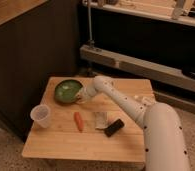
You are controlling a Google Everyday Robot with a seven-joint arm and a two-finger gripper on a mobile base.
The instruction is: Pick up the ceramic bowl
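Camera view: small light wooden table [66,145] on a speckled floor, dark cabinet to its left. Round shallow glossy dark green ceramic bowl [67,91] with paler green inside sits at the table's far left part. White robot arm [126,102] reaches in from lower right across the table. The gripper [82,94] is at the bowl's right rim, seemingly touching it; contact is hard to confirm. Small translucent whitish plastic cup [41,115] stands upright near the left edge, in front of the bowl. Orange carrot-like stick [79,121] lies mid-table. Beside it a small pale packet [100,119], then a black rectangular block [114,127], just touching or nearly so.
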